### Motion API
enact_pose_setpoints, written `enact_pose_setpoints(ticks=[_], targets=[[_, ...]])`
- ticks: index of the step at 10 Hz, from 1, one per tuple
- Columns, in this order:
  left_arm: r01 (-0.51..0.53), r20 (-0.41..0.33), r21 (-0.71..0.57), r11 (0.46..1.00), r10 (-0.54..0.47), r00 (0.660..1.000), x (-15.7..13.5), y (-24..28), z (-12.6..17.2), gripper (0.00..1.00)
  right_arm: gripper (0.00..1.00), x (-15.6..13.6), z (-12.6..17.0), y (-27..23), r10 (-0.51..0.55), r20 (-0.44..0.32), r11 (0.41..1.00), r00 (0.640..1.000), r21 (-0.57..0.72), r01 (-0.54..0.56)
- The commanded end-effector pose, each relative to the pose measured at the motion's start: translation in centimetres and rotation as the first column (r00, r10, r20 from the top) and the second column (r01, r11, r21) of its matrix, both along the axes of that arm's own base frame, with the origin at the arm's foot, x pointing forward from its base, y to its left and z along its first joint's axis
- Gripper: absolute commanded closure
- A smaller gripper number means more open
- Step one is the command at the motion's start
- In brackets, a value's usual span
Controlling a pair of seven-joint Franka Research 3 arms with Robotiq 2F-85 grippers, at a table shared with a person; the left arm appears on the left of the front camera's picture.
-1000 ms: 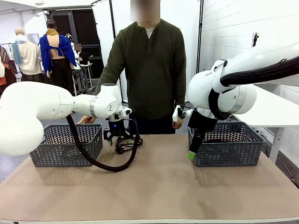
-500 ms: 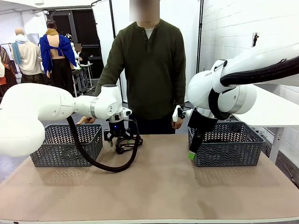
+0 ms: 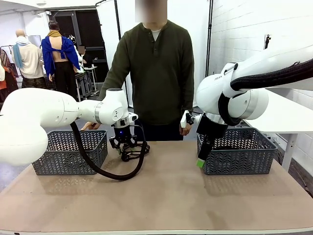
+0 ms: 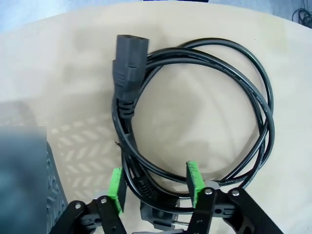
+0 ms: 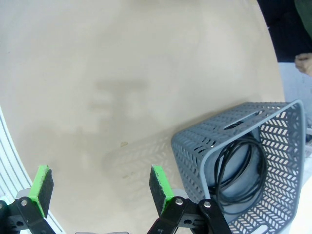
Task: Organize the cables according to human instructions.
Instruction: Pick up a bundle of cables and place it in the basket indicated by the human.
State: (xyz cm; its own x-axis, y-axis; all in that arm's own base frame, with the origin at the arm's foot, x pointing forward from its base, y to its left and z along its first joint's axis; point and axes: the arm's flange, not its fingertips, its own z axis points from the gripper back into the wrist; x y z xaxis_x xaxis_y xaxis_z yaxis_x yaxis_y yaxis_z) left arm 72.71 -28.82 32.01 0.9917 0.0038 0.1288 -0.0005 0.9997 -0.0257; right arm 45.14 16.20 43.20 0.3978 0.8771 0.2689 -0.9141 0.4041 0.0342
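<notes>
One cable [image 4: 127, 63], a thin black cord in a round coil with black plug ends, lies on the table [image 3: 166, 196] near the far edge, in front of the person. My left gripper [image 3: 126, 152] is down on this cable [image 3: 139, 148]. In the left wrist view the gripper [image 4: 155, 187] straddles the near strands of the coil, green pads apart on either side. Another coiled cable [image 5: 239, 170] lies inside the right grey basket [image 5: 195, 156]. My right gripper [image 3: 200, 163] hangs open beside that basket's left wall, nothing between its fingers [image 5: 100, 187].
A grey lattice basket [image 3: 63, 156] stands at the table's left, its corner [image 4: 53, 195] close to my left gripper. The right basket [image 3: 239, 161] stands at the table's right. The person stands at the far edge, one hand [image 3: 88, 126] behind the left basket.
The left gripper has sunk slightly onto the coil. The right arm and the person have not moved.
</notes>
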Motion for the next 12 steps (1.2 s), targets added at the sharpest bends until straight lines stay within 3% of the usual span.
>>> enact_pose_setpoints(ticks=[1,9,12], targets=[[-0.021,-0.007,0.022,1.0,0.021,1.0,0.8,-0.4,-0.1,1.0,0.0,0.0,0.0,0.0,0.007,-0.005,1.0,1.0,-0.003,-0.007],[-0.018,-0.056,0.009,1.0,0.018,0.998,1.0,-0.3,-0.6,1.0,0.0,0.0,0.0,0.0,0.007,-0.005,1.0,1.0,-0.003,-0.007],[0.011,-0.046,-0.01,1.0,-0.012,0.999,0.7,-0.6,0.7,1.0,0.0,0.0,0.0,0.0,0.007,-0.005,1.0,1.0,-0.003,-0.007]])
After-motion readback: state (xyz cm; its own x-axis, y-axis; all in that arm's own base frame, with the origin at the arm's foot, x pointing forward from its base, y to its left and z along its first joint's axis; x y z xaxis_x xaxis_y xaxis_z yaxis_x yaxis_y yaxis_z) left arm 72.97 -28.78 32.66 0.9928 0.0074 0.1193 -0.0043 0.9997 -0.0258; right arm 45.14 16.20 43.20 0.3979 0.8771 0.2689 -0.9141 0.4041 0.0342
